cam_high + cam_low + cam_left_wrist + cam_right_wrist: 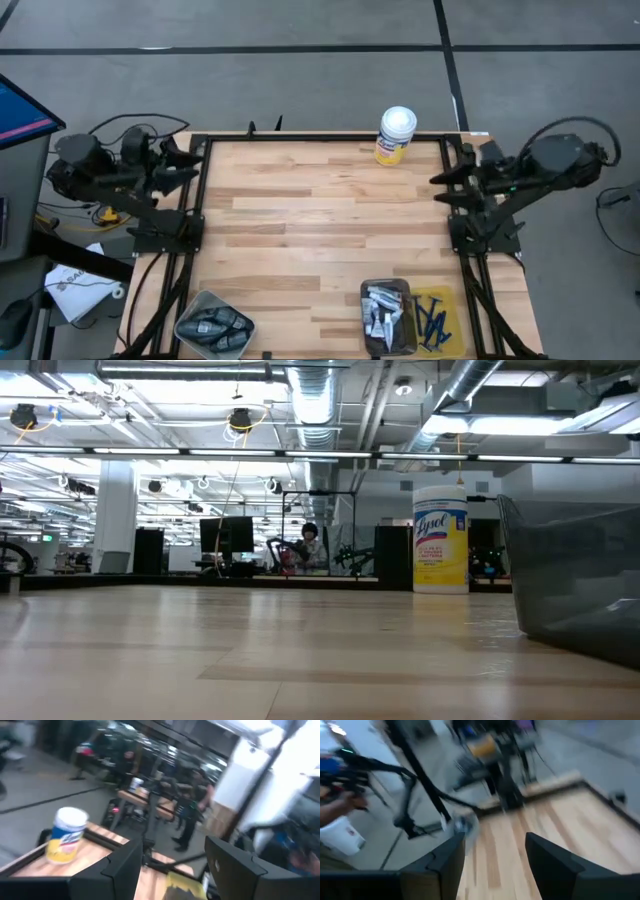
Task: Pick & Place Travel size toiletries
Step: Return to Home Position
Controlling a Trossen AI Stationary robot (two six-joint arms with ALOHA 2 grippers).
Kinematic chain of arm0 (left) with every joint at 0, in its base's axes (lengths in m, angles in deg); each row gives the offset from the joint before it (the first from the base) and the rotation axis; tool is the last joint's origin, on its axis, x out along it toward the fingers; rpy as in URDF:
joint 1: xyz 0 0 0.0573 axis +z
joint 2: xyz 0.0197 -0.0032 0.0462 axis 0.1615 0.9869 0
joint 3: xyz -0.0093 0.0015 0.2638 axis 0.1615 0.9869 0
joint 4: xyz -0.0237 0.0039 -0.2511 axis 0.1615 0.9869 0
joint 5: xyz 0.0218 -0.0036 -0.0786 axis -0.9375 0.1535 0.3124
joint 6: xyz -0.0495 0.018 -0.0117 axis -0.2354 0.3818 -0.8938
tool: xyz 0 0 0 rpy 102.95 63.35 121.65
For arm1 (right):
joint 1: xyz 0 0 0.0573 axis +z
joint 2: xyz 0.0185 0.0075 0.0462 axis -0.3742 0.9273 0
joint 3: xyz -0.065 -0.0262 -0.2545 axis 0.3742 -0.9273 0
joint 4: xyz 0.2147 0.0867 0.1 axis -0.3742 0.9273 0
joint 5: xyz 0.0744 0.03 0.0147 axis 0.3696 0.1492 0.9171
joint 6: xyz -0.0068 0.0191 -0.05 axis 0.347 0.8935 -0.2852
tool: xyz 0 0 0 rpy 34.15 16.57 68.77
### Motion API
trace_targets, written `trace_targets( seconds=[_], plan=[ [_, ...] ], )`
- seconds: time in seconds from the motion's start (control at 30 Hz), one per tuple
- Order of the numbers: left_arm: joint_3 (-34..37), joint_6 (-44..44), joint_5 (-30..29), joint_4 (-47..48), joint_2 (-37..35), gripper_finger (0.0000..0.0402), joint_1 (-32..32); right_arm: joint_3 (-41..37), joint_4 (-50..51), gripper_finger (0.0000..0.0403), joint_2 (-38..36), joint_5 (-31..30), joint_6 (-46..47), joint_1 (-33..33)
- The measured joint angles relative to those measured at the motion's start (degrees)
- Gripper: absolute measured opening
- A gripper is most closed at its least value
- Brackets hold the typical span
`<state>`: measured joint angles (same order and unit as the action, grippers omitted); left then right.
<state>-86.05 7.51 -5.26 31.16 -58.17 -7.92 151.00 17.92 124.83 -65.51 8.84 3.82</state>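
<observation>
The travel size toiletries lie in containers at the table's near edge. Small white tubes (385,308) fill a dark bin, slim dark blue razors (433,322) lie on a yellow tray beside it, and dark grey oblong pieces (213,326) sit in a clear bin at the near left. My left gripper (195,162) hovers open at the table's left edge, pointing level over the table. My right gripper (438,188) hovers open at the right edge, pointing toward the left. In both wrist views, the left gripper (172,865) and the right gripper (495,860) have nothing between their fingers.
A yellow canister with a white lid (397,135) stands at the table's far edge, also seen as the canister (440,540) in the low view. A clear bin (580,580) rises at the low view's right. The wooden tabletop (320,230) is bare in its middle.
</observation>
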Motion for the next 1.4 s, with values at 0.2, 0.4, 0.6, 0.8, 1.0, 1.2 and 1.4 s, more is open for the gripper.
trace_targets(
  seconds=[0.2, 0.4, 0.6, 0.8, 1.0, 1.2, 1.4],
  plan=[
    [1.4, 5.4, 8.0, -0.8, -1.8, 0.0213, 0.0, -16.4, -19.6, 0.02, -16.3, 1.7, -10.8, 0.0],
    [12.2, 2.2, 10.4, -4.4, -9.6, 0.0213, 0.0, -41.2, -37.7, 0.0199, -34.8, 1.9, -12.6, 0.0],
    [30.0, -1.1, 11.2, -13.6, -21.9, 0.0213, 0.0, -65.1, -54.2, 0.02, -50.1, 2.7, -13.1, 0.0],
    [47.0, -3.6, 12.0, -22.5, -29.7, 0.0213, -0.1, -81.7, -73.5, 0.0198, -48.7, 3.7, -11.4, -0.5],
    [58.1, -5.0, 15.0, -33.8, -27.1, 0.0213, -0.1, -85.4, -73.0, 0.0201, -49.4, 5.0, -15.4, 0.0],
    [64.4, -5.2, 15.7, -38.7, -27.8, 0.0213, -0.1, -85.4, -68.1, 0.0198, -50.0, 8.9, -21.6, 0.0],
    [64.4, -1.9, 15.5, -40.0, -27.9, 0.0213, -0.1, -85.4, -63.8, 0.0208, -49.9, 9.1, -21.6, -0.1]
  ],
)
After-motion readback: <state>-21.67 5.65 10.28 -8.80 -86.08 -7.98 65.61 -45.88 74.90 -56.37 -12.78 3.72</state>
